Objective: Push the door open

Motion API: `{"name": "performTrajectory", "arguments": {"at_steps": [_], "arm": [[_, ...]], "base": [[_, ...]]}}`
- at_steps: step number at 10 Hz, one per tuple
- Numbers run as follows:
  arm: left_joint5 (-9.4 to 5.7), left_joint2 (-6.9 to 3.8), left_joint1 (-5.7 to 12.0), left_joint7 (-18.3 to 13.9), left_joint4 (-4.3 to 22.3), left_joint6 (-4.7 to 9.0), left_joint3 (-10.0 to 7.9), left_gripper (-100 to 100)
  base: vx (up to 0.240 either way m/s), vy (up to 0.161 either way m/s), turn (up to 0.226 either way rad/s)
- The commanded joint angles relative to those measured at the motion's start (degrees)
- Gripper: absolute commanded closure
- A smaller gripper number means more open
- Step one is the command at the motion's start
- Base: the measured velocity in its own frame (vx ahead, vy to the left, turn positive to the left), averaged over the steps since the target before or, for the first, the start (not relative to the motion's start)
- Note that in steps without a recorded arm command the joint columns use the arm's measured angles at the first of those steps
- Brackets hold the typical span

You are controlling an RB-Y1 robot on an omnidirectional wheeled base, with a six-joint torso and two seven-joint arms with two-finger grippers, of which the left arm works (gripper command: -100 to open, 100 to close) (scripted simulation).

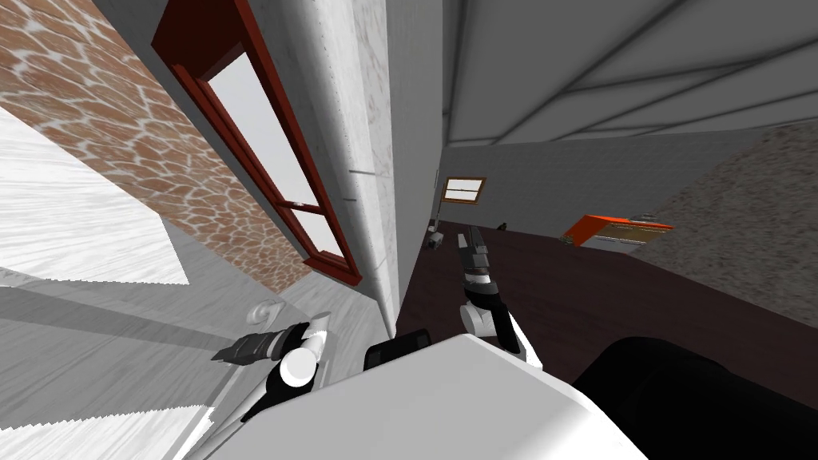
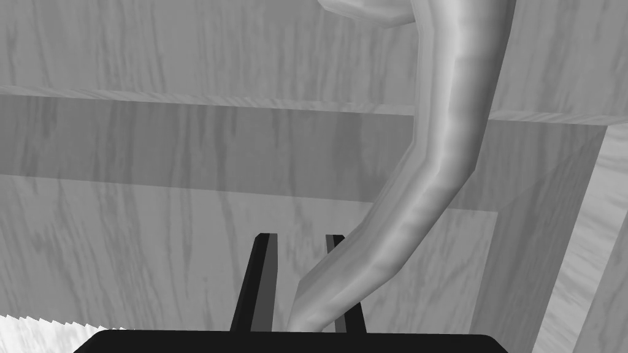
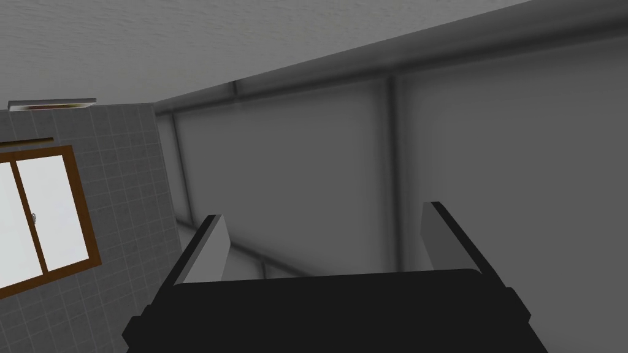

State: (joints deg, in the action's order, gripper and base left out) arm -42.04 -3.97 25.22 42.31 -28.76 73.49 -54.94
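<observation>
Door [image 1: 104, 319], a grey wood-grain panel, lies along my left side and runs to the white wall end [image 1: 375, 200] ahead. Its curved grey handle [image 1: 266, 310] sits near the door's edge by that wall end. The left gripper [image 1: 217, 354] is at the handle. In the left wrist view its fingers [image 2: 260, 276] are drawn close together around the lever's [image 2: 441, 171] free end. The lever covers part of one finger, and a thin gap shows at the other. Beyond the door stand a brick wall [image 1: 120, 136] and a red-framed window [image 1: 264, 160]. The right gripper [image 1: 473, 239] points forward over the dark floor [image 1: 599, 295], past the wall end, its fingers [image 3: 211, 251] spread wide with nothing between them.
</observation>
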Motion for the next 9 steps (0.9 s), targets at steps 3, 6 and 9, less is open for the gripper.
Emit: {"name": "performTrajectory", "arguments": {"at_steps": [3,6,9], "arm": [[-0.84,-1.18,0.66,0.11,0.77,2.24,-1.11,100],[-1.59,-1.24,0.95,0.44,0.9,3.27,-1.95,100],[-2.78,-1.23,1.4,0.97,1.1,4.93,-3.3,100]], "base": [[-0.003,0.073,-0.052],[-0.001,0.066,-0.041],[-0.001,0.102,-0.063]]}}
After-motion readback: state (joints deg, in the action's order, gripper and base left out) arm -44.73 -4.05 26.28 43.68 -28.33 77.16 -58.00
